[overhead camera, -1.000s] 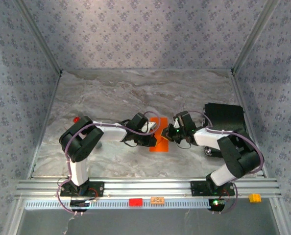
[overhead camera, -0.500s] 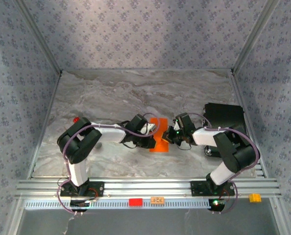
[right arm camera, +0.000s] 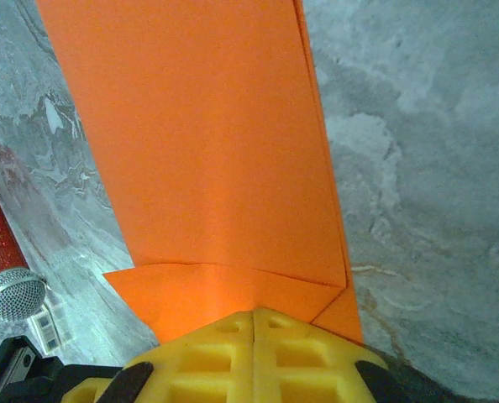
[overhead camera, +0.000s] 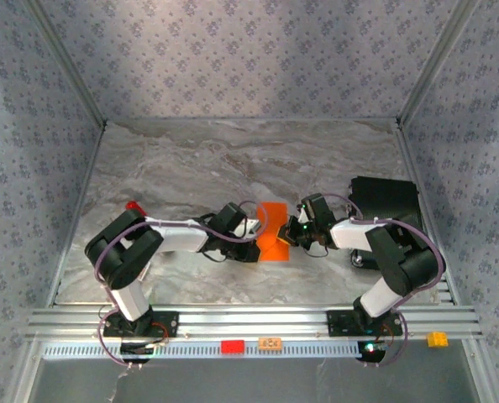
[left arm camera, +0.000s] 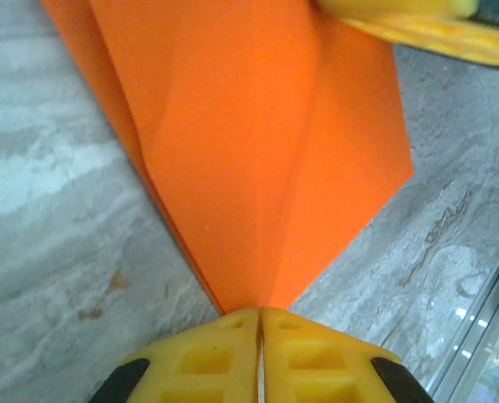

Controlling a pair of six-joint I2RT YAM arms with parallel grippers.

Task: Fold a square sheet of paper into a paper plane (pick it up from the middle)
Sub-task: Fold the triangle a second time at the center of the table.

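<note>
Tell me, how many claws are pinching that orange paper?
2. The left gripper is shut on the pointed end of the orange paper. The right gripper is shut on its folded edge at the opposite side.

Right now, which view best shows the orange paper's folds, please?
Left wrist: the orange paper sits close, its creases meeting at the left end effector. Right wrist shows one folded corner; top external, a small orange patch.

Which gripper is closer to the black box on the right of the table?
Right. The right gripper sits just left of the black box; the left gripper is farther left, beyond the folded orange paper both pinch.
</note>
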